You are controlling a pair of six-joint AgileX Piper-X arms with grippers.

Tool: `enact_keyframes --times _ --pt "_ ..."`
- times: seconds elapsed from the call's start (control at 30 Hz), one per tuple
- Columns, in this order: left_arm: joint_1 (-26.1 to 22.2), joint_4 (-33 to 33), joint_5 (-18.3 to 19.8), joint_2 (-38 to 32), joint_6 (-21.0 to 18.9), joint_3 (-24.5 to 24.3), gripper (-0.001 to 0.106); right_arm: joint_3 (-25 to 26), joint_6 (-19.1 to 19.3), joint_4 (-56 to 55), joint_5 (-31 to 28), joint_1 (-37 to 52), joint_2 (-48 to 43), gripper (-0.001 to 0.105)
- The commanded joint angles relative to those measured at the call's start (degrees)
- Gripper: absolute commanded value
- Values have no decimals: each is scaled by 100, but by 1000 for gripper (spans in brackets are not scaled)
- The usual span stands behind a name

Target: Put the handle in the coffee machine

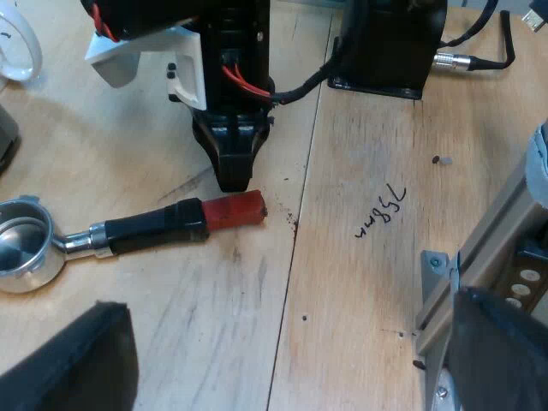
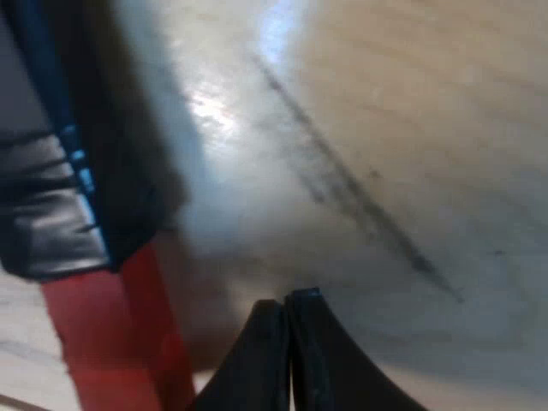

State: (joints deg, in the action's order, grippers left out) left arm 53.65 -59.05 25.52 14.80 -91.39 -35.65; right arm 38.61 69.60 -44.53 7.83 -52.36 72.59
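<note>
The metal holder [image 1: 26,248] lies flat on the wooden table, its dark handle [image 1: 154,227] ending in a red tip [image 1: 233,210]. My right gripper [image 1: 229,175] points down at the table, its tip just beside the red end. Close up, its fingertips [image 2: 287,338] are pressed together with nothing between them, and the handle's red end [image 2: 103,342] and dark grip [image 2: 51,197] lie alongside them. My left gripper [image 1: 291,364] hangs above the table with its fingers [image 1: 81,360] wide apart and nothing between them.
A white mug [image 1: 21,43] stands beyond the holder's basket. The black base of an arm [image 1: 390,43] sits on the table, and an aluminium frame [image 1: 479,265] runs along the table's edge. Handwriting [image 1: 381,210] marks the bare wood.
</note>
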Motion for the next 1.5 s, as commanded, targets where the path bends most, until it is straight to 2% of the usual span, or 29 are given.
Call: enact_keyframes --times 0.03,0.23,0.37,0.47,0.57,0.73,0.83,1.17,1.4,1.43,1.5 --pt "16 71 -45 34 -8 -28 75 -11 -150 144 -6 -123 9 0" --pt "16 71 -45 34 -8 -28 75 -11 -485 508 58 -190 78 0" --pt "16 71 -45 34 -8 -28 75 -11 -522 588 159 -190 177 0" --pt "16 -127 -809 34 -219 -28 75 -11 -796 835 372 -345 394 0" --pt "16 -237 -1109 34 -232 -28 75 -11 -840 1053 361 -492 462 0" --pt "16 -251 -1172 34 -232 -28 75 -11 -1123 1281 361 -684 607 0" --pt "16 -315 -1339 34 -232 -28 75 12 -1179 1303 361 -797 674 0" --pt "16 -540 -1340 34 -266 -28 75 18 -1545 1768 416 -1174 681 0" --pt "16 -844 -1505 34 -325 -28 75 18 -1604 2018 490 -1185 681 0" --pt "16 -861 -1559 34 -325 -28 75 38 -1786 2239 522 -1185 742 0" --pt "16 -846 -1572 34 -325 -28 75 64 -1811 2340 565 -1185 810 0"
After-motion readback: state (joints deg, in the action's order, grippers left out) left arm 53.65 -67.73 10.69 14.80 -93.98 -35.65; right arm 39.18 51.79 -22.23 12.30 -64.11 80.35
